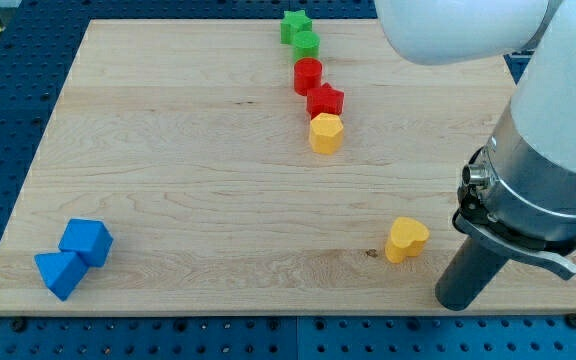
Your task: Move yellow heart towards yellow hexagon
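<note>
The yellow heart (406, 239) lies near the view's bottom right of the wooden board (218, 170). The yellow hexagon (325, 132) sits above it and to the left, at the lower end of a line of blocks. My tip (459, 300) is the lower end of the dark rod, just right of and below the heart, with a small gap between them. The arm's white and grey body (548, 150) fills the view's right side.
Above the yellow hexagon run a red star (325, 100), a red cylinder (308, 75), a green cylinder (306, 44) and a green star (294, 24). A blue cube (88, 241) and a blue triangle block (59, 272) sit at the bottom left.
</note>
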{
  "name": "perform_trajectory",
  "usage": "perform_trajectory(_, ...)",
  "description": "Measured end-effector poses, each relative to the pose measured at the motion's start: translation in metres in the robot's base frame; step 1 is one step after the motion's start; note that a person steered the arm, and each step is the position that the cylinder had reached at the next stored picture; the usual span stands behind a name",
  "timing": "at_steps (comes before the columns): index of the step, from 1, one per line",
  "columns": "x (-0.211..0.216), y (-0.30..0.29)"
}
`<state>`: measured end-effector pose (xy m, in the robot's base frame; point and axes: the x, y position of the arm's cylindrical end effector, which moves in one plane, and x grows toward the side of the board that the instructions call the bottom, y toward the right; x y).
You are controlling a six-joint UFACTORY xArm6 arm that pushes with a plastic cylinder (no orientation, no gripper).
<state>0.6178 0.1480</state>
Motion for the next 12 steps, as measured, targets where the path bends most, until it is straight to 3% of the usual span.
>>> perform_trajectory(3,-0.018,-0.035)
perform_trajectory(8,-0.072,-0.034)
perform_trajectory(10,-0.078,-0.006)
perform_trajectory(12,-0.087,-0.052)
